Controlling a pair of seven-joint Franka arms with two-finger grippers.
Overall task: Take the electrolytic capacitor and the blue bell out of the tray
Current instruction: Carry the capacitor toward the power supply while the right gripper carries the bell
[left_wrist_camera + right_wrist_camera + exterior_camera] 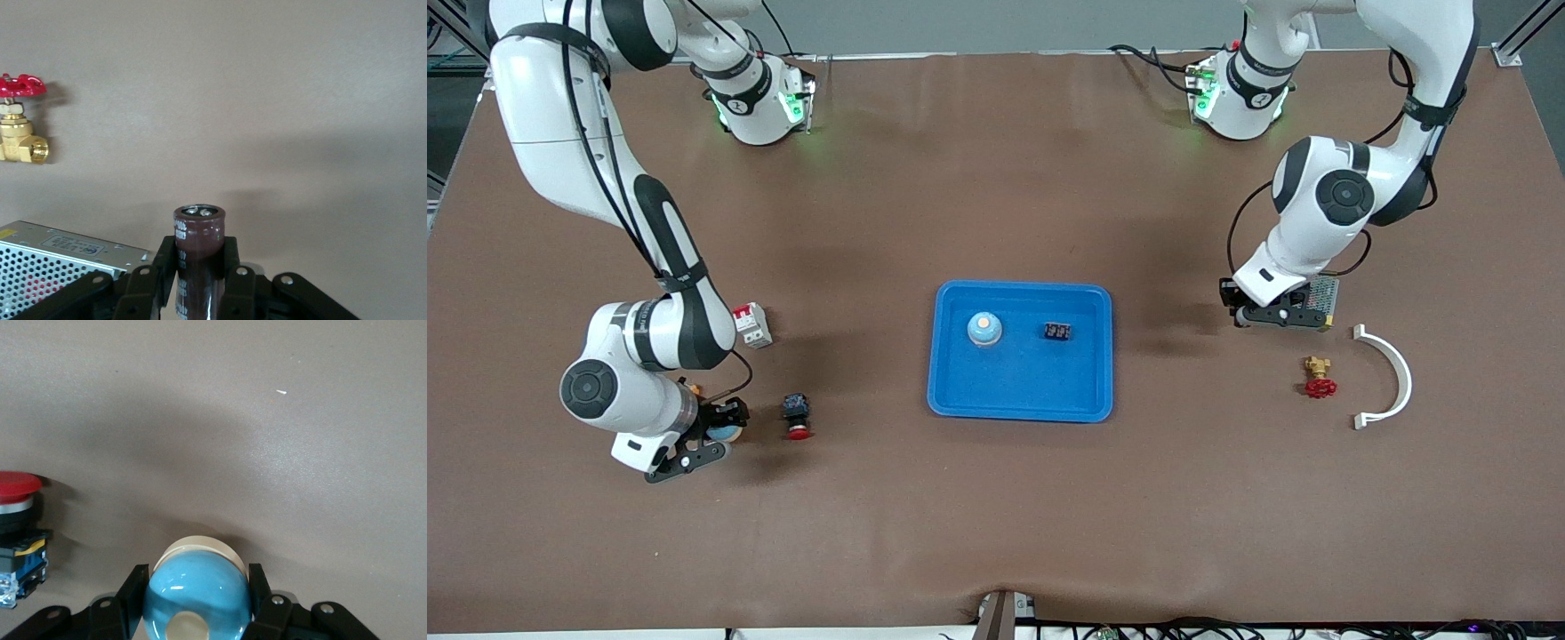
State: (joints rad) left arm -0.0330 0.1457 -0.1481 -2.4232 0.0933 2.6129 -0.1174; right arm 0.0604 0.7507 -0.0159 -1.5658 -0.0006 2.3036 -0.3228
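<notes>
While the left claw [199, 280] clamps the capacitor [198, 257] beside the perforated metal box [53, 263], the right claw [197, 603] grips a blue bell [198, 597] near the red pushbutton [17, 520]; bare bench [996, 516] surrounds the blue tray [1020, 404].

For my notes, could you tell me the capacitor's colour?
Dark brown with a silver top, clearest in the left wrist view: capacitor.

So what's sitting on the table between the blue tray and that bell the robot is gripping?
In the front view, only the red push button stands between the blue tray and the bell held by the right gripper; the rest is bare table.
</notes>
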